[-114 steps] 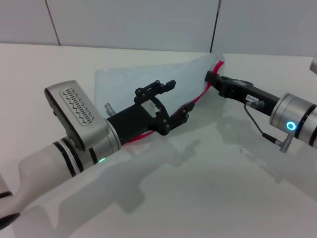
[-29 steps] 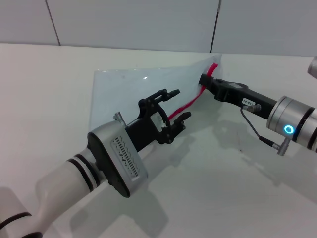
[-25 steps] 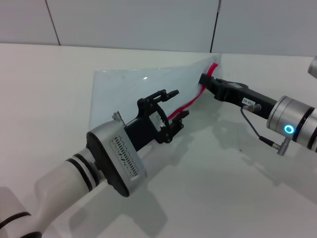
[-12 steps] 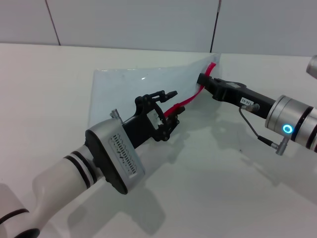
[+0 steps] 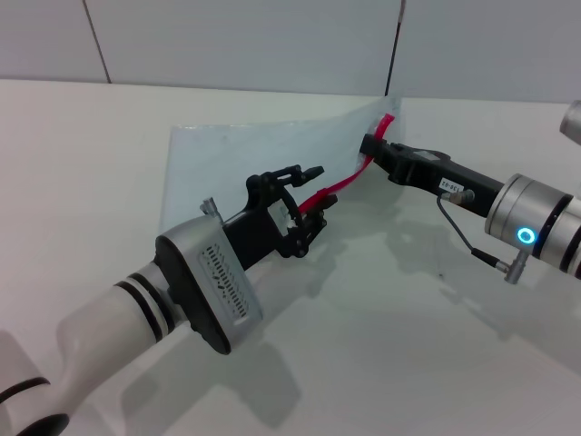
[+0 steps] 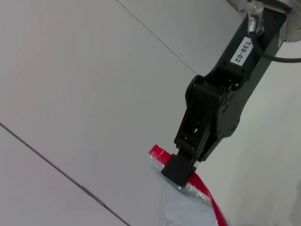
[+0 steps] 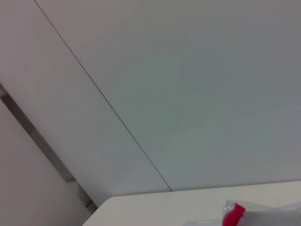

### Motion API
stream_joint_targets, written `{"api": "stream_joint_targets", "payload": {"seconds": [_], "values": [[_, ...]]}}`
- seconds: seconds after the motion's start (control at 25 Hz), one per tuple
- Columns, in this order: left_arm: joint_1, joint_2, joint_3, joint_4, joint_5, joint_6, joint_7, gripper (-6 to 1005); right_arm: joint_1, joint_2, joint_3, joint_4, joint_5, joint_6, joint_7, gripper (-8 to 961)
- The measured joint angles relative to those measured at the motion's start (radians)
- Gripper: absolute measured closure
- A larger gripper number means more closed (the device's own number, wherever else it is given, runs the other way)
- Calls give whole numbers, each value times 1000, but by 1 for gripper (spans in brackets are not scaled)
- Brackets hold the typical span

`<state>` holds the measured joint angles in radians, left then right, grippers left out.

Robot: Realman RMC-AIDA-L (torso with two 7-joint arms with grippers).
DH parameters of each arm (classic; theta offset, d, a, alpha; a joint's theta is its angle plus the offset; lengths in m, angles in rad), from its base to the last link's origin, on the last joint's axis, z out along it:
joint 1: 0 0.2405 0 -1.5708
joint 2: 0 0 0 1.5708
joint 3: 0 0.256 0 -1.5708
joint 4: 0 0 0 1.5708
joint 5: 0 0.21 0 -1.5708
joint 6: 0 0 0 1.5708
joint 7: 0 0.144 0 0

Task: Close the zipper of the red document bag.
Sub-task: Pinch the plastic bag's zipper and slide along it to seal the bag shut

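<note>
While the flat, translucent pale blue-grey plastic pouch is held off the white tabletop, the scene is laid out as follows.

Document bag: the pouch is seen standing on edge above the white table, tilted, its far corner raised toward the grey panelled wall; it is placed between the two arms.

Zipper: the thin bright red strip is seen along the pouch's near long edge, sagging in a curve from the right gripper down to the left gripper. Its red end tab shows in the left wrist view and the right wrist view. A slider cannot be made out.

Left gripper: the black fingers are partly spread, the upper one extended above the strip and the lower one set just at it; whether the strip is actually pinched cannot be told. The arm is stretched diagonally from the near left, its silver wrist housing turned upward.

Right gripper: the black fingers are pressed together on the pouch's upper right corner, at the zipper's end, as confirmed in the left wrist view. The arm is extended from the right, low and nearly level.
</note>
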<state>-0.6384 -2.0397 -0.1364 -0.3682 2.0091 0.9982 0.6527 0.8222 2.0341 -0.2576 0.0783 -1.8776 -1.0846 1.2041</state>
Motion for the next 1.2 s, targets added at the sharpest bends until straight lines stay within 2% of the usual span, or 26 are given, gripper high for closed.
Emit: {"api": "stream_joint_targets", "payload": {"seconds": [0.52,1.2], "values": [[-11,3,1,12,2,1,-66,629,2,0,0,2,-1,0,0,939],[-21,3,3,19,2,-2,-145,736,2,0,0,2,-2,-2,-2,939]]}}
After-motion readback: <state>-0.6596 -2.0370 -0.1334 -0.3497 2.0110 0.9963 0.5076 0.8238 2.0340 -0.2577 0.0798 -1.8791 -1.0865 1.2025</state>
